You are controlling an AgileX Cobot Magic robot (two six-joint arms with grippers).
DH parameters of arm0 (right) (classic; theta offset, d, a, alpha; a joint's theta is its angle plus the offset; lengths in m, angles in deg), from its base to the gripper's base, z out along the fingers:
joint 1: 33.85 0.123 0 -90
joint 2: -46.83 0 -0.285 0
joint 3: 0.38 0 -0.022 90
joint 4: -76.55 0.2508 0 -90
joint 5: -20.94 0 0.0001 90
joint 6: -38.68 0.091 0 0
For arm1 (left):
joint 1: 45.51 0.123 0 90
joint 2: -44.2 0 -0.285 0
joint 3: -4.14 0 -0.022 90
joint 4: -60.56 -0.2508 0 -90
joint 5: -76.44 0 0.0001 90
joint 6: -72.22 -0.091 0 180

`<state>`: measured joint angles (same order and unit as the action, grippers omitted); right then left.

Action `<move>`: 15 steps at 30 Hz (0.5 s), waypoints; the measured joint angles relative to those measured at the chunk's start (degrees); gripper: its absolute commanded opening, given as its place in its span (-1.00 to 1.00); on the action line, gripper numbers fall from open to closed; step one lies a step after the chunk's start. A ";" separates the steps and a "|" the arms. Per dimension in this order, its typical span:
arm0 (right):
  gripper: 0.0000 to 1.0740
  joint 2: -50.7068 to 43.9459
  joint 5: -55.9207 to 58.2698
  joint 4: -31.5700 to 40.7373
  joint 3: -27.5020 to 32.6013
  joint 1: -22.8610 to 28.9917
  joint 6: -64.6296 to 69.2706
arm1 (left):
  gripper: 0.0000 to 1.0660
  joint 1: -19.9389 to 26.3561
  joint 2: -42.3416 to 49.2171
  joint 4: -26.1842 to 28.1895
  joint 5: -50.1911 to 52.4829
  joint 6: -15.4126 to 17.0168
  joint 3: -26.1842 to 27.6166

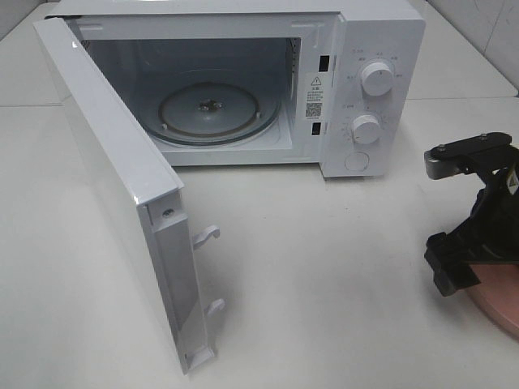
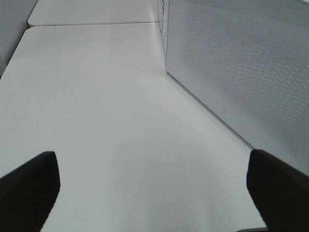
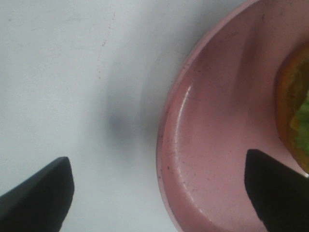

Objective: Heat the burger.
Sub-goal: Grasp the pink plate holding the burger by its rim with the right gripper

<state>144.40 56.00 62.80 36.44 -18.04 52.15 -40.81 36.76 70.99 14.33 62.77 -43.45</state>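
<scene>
Right gripper (image 3: 157, 162) points down over the plate (image 3: 212, 145) rim, fingers spread wide, holding nothing; the burger (image 3: 294, 111) lies on that plate. Left gripper (image 2: 152, 154), low beside the microwave (image 1: 381, 32) door (image 1: 105, 162), is likewise wide and empty. Its warning label (image 1: 315, 96) is unreadable.

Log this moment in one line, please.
microwave door open | right gripper open over pink plate rim | burger on plate | left gripper open

On the white table (image 1: 324, 284), a white microwave (image 1: 389, 40) sits at twelve o'clock, its door (image 1: 113, 186) swung open toward eight o'clock, glass turntable (image 1: 215, 109) inside, and a pink plate (image 1: 503, 296) at four o'clock.
</scene>
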 measured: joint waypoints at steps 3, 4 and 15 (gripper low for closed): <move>0.65 2.75 -1.78 -0.97 0.00 0.00 0.06 | 0.84 0.00 0.00 0.00 0.00 0.00 0.00; 0.65 2.75 -1.78 -0.97 0.00 0.00 0.06 | 0.84 0.00 0.00 0.00 0.00 0.00 0.00; 0.59 10.08 -7.39 -1.15 0.00 0.00 0.40 | 0.84 0.00 0.00 0.00 0.00 0.00 0.00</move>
<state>154.48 48.61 61.65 36.44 -18.04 52.55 -40.81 36.76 70.99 14.33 62.77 -43.45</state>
